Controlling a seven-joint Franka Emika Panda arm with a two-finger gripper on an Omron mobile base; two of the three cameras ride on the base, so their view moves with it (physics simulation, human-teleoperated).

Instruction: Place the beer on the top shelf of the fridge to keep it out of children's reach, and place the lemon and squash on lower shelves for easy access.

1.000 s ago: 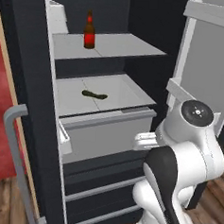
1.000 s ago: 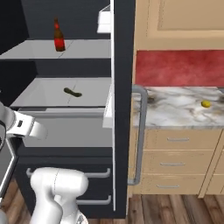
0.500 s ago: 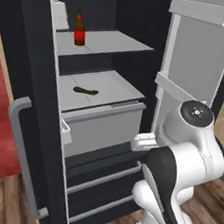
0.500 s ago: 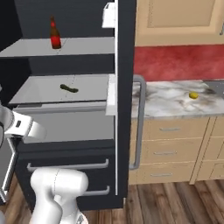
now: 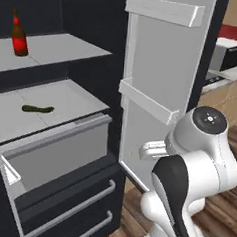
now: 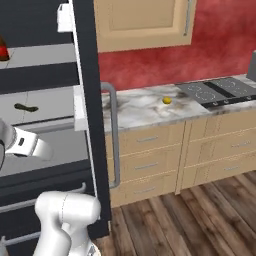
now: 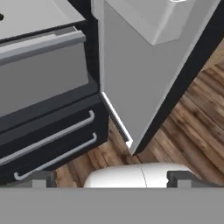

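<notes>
At the left of both base views stands the fridge (image 5: 72, 17), its door (image 5: 162, 93) swung wide open and its white racks facing the shelves. On the top shelf (image 5: 60, 51), toward the far left, the beer (image 5: 18, 36) stands upright, alone on the plate. One plate down, on one of the lower shelves (image 5: 66, 104), the squash (image 5: 37, 108) lies flat near the middle, well apart from the edges. Below that shelf a grey drawer front and two dark drawers with bar handles close off the bottom of the cabinet; what they hold cannot be told. To the right of the fridge, in the right base view, a marble counter (image 6: 140, 110) runs along a red wall above tan drawers, with a black cooktop (image 6: 220, 91) at its far right. The lemon (image 6: 167, 100) sits on that counter, just left of the cooktop, outside the fridge. Low before the fridge door, the gripper (image 7: 111, 178) hangs with its fingertips (image 7: 41, 178) spread fully wide and nothing between them.
</notes>
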